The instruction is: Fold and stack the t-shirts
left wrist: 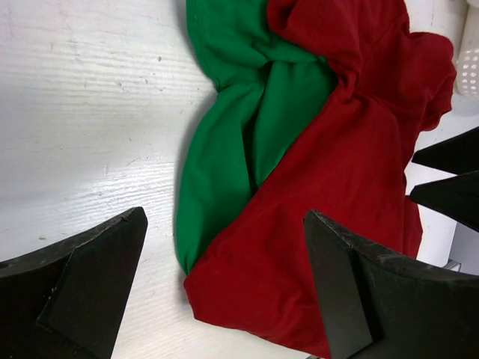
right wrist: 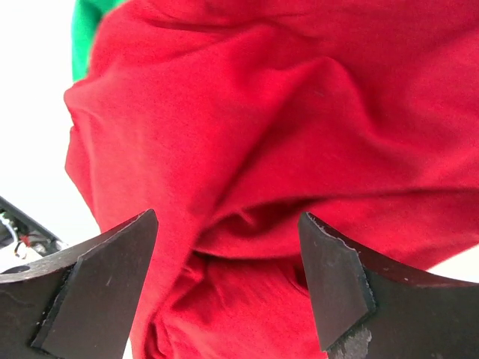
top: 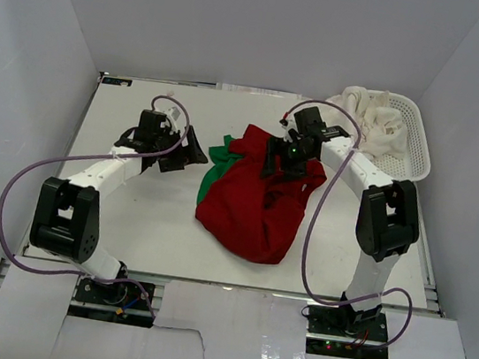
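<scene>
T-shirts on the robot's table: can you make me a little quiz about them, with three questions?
1. True or false: the red t-shirt lies partly on top of the green t-shirt.
2. Where is the white basket? A. far right corner of the table. B. near left corner. C. under the red t-shirt.
3. Fill in: the right gripper, jaws open, is over the ____ t-shirt.

Key: 1 true. 2 A. 3 red.
</scene>
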Tool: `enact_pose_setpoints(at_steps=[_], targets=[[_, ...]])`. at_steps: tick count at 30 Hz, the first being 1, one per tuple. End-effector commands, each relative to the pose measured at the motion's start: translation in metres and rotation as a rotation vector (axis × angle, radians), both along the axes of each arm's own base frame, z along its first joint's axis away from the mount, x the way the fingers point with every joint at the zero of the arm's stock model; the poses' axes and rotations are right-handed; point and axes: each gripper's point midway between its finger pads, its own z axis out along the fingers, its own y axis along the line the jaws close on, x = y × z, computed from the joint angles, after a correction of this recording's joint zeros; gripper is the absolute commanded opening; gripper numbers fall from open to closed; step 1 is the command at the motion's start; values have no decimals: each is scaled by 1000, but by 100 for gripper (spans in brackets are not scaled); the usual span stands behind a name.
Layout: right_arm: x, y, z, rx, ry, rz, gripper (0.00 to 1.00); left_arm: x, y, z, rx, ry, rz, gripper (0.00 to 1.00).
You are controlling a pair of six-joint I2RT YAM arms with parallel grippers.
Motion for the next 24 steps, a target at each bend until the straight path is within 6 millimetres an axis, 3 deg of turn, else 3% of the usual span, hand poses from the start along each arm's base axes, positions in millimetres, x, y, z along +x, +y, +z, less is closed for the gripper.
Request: enact_pose_setpoints(at_steps=[1,5,8,10,11,14,19,24], targets=[[-1,25,2,89,4,41,81,7,-8,18,-22,-50,-8,96],[-10,43,5,119,16,76,79,8,-8,12,-19,-35,-7,96],[-15,50,1,125,40,90,72,8,-8,8,-17,-25,-5,96],[-19,52,-3,122,50,95,58,9,-8,6,-18,-20,0,96],[-18,52,-4,120,48,91,36,9,-8,6,-18,-20,-1,96],[-15,48,2,104,22,71,8,10,-8,3,-16,-15,2,96],[-11,45,32,111,-35,57,8,10,-8,0,-16,-8,-1,96],[-5,42,76,117,-116,43,8,8,-20,-12,-46,23,-41,91]])
